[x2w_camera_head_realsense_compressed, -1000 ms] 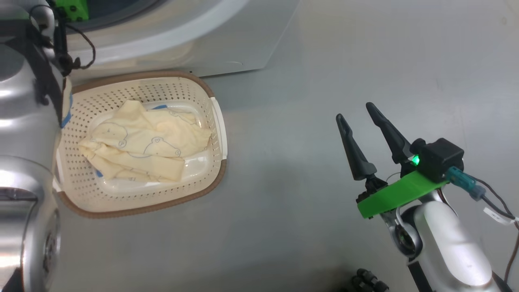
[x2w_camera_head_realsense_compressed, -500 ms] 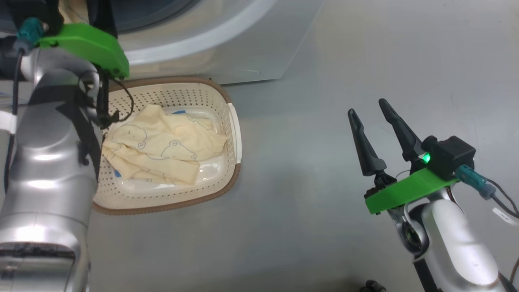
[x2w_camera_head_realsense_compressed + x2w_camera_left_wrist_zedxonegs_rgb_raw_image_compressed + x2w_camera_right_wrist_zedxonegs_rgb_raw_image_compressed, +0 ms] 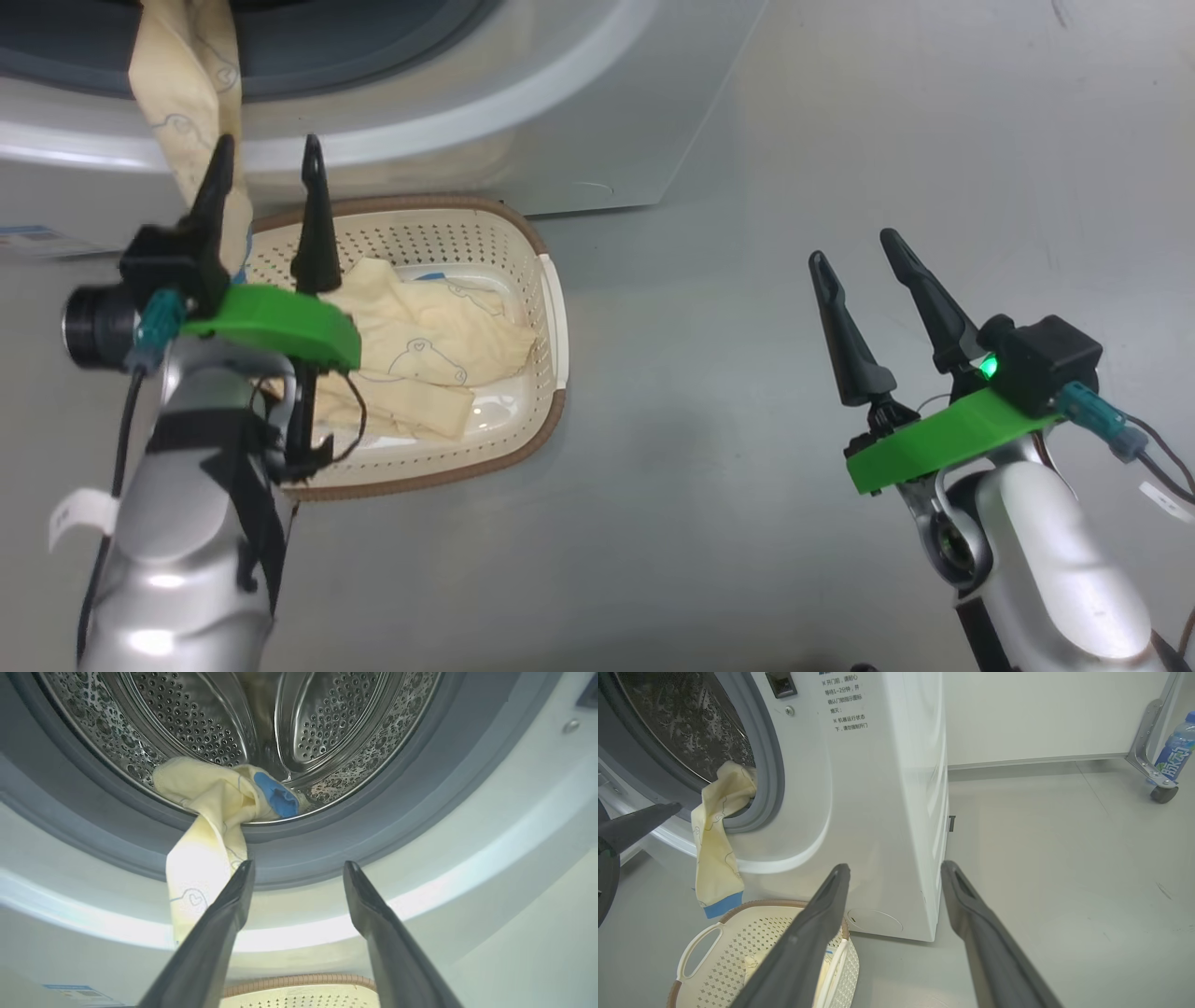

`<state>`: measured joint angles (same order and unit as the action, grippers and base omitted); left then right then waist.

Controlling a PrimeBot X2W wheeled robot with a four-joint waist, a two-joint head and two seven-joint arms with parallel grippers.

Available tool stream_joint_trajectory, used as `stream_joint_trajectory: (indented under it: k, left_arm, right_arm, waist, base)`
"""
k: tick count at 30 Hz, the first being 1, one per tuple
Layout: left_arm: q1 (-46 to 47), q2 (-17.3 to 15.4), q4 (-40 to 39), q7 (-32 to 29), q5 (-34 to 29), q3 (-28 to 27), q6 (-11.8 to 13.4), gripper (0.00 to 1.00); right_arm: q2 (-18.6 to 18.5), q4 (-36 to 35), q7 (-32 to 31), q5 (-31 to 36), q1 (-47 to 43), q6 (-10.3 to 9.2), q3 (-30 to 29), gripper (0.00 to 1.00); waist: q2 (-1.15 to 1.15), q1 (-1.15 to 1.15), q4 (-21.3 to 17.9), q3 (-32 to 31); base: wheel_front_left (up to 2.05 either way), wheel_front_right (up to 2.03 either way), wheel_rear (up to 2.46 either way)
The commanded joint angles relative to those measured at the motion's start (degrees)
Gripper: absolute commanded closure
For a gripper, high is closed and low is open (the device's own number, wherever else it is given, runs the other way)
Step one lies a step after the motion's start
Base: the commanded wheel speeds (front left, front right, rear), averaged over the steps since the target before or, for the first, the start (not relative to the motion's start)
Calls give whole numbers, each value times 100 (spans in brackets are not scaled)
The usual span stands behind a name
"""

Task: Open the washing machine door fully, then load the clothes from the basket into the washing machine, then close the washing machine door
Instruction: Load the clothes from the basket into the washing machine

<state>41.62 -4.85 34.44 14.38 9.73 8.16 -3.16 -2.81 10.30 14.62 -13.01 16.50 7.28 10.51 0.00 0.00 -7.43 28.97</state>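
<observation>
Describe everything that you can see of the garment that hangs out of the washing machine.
The hanging garment is soft, pale-yellow cloth, cotton by its look, with thin blue outline drawings and a blue hem. One end lies bunched in the steel drum, showing a blue patch; the rest drapes over the grey gasket and hangs limp down the washing machine front, ending above the basket. The open left pincer is beside it, not gripping it.

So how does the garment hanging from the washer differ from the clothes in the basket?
The hanging garment is partly in the drum, draped over the grey seal; the basket clothes lie in the basket. The hanging garment trails long and narrow; the basket clothes sit crumpled in a heap. Both are pale yellow with blue drawings.
</observation>
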Motion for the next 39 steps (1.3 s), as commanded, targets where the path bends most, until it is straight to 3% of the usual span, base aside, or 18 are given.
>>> stream_joint_trajectory:
  k: [1,11,19,27,39]
  left_arm:
    - [-200,-142,-325,62,33,-131,20,0]
    - [-1868,-90,-1866,62,64,-480,101,0]
    - [-2885,16,-2725,62,-10,-986,0,0]
    - [-3568,163,-3138,62,-66,-1254,-107,0]
    - [-3768,195,-3241,62,101,-1158,-77,0]
  right_arm:
    - [-7,-177,38,25,-140,21,75,0]
    - [-7,-197,38,87,-240,21,71,0]
    - [-7,-190,38,101,-365,21,60,0]
    - [-7,-157,38,71,-646,21,-41,0]
    - [-7,-119,38,67,-837,21,-117,0]
  waist:
    - [0,0,6,-17]
    - [0,0,-11,-163]
    - [0,0,-59,-280]
    - [0,0,-9,-462]
    - [0,0,89,-566]
  base:
    - [0,0,0]
    - [0,0,0]
    - [0,0,0]
    - [0,0,0]
    - [0,0,0]
